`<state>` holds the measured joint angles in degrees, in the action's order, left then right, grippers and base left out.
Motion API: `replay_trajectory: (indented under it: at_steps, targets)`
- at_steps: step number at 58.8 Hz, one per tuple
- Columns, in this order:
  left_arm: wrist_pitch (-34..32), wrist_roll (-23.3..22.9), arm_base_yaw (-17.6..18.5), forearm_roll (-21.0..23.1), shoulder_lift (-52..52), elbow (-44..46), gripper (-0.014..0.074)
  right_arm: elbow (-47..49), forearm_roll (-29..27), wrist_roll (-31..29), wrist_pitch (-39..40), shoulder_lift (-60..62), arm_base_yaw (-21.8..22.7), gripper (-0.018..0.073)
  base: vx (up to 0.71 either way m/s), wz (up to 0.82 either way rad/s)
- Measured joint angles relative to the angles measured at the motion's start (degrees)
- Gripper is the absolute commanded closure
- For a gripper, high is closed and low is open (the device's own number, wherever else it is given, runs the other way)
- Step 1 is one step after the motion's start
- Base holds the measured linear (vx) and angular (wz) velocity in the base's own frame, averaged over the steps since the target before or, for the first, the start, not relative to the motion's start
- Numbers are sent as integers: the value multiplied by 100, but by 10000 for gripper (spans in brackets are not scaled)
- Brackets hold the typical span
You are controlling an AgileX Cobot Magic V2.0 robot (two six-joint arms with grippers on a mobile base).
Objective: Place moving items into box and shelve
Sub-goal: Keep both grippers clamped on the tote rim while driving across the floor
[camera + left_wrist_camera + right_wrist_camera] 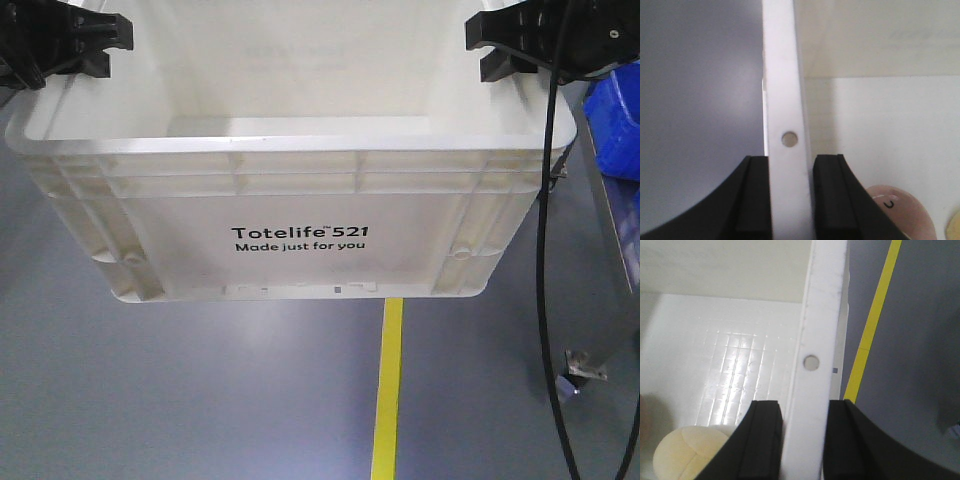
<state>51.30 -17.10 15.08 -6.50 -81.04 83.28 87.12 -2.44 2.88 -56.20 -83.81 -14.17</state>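
Observation:
The cream-white box (300,190), printed "Totelife 521", hangs level above the grey floor, held by both arms. My left gripper (100,45) is shut on the box's left rim (785,100), one finger inside the wall and one outside. My right gripper (495,45) is shut the same way on the right rim (820,315). Two moving items lie on the box floor. The pinkish-brown plush ball (902,212) shows by my left gripper (790,160). The pale yellow ball (687,450) shows by my right gripper (805,407).
A yellow floor line (388,390) runs under the box toward me. At the right stand a blue bin (615,110) on a metal frame (612,230) with a foot bracket (585,365). A black cable (543,260) hangs from the right arm.

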Motion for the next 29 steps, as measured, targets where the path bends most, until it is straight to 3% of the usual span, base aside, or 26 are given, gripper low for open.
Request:
replay_trajectory:
  at_steps: [29]
  targets:
    - [0, 0, 0, 6, 0, 0, 619, 0, 0, 0, 0, 0, 0, 572, 63, -3]
